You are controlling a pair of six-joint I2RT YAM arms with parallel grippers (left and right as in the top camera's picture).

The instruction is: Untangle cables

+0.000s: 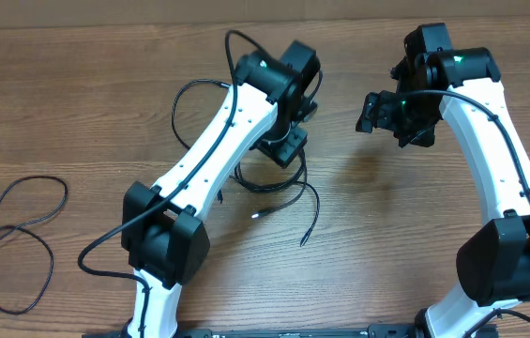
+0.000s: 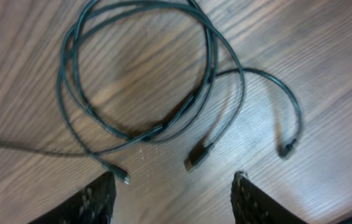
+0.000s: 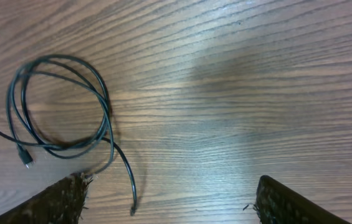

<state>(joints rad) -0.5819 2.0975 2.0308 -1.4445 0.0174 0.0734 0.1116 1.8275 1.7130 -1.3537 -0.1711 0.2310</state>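
A tangle of thin black cables (image 1: 317, 208) lies mid-table, partly hidden under my left gripper (image 1: 281, 148), with one loop (image 1: 175, 108) reaching out to the upper left. In the left wrist view the cables form a coil (image 2: 212, 62) with three plug ends lying loose; my left gripper (image 2: 172, 180) is open well above the table, and one plug (image 2: 124, 178) lies near its left finger. My right gripper (image 1: 374, 111) hovers to the right of the tangle. It is open and empty over bare wood (image 3: 172, 186). The coil (image 3: 107, 112) lies to its left.
A separate black cable (image 1: 51, 268) lies in loose loops at the far left of the wooden table. Thicker black wires run along both white arms. The arm bases stand at the front edge.
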